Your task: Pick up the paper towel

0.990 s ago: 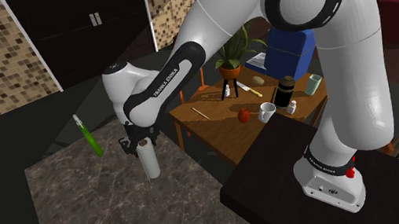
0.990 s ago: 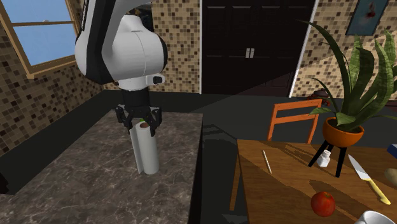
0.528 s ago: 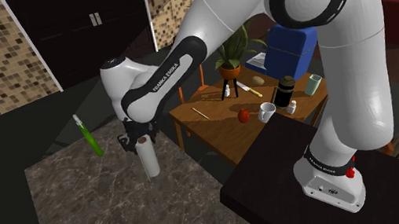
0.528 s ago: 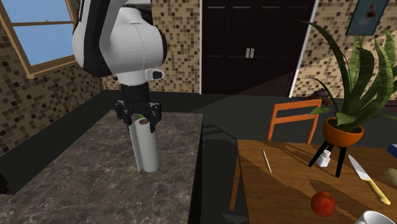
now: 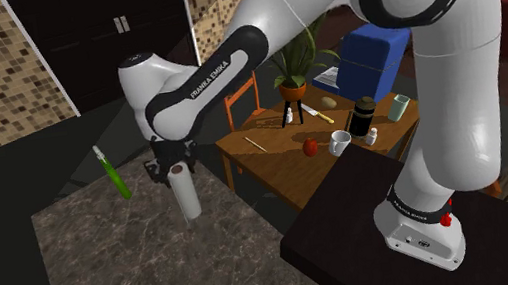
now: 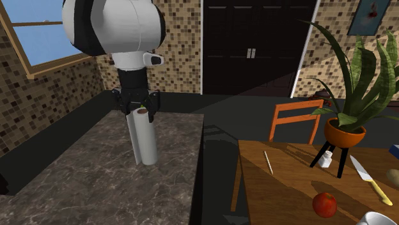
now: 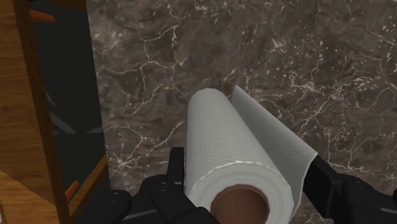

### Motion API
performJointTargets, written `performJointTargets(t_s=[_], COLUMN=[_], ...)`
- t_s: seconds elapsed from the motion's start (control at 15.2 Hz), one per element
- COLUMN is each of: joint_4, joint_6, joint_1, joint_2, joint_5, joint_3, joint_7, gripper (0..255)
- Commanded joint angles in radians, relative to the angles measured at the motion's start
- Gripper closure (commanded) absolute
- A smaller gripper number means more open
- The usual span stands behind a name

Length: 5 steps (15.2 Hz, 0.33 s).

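Observation:
The paper towel [image 5: 186,194] is a white roll with a brown core, hanging upright and slightly tilted above the dark marble counter [image 5: 128,274]. My black gripper [image 5: 171,168] is shut on its top end. In the second exterior view the gripper [image 6: 135,107] clasps the roll [image 6: 144,140], whose lower end hangs just off the marble. From the wrist view the roll [image 7: 230,159] runs away between the two fingers [image 7: 176,167], a loose sheet flapping on one side.
A green bottle [image 5: 112,172] leans at the counter's far edge, close to the roll. Beyond the counter stands a wooden table [image 5: 289,157] with an apple [image 5: 310,146], mugs, a knife and a potted plant [image 5: 292,73]. An orange chair [image 6: 294,121] stands beside it.
The gripper has risen with the paper towel in it, lifting the roll off the marble and shifting slightly toward the shoulder view's left.

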Motion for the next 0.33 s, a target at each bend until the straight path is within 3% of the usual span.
performJointTargets(t_s=[0.0, 0.26], joint_4=[0.004, 0.013], joint_6=[-0.021, -0.045], joint_1=[-0.003, -0.006], joint_2=[-0.017, -0.033], joint_5=[0.007, 0.014], joint_3=[0.003, 0.007], joint_7=[-0.004, -0.008], gripper=[255, 255])
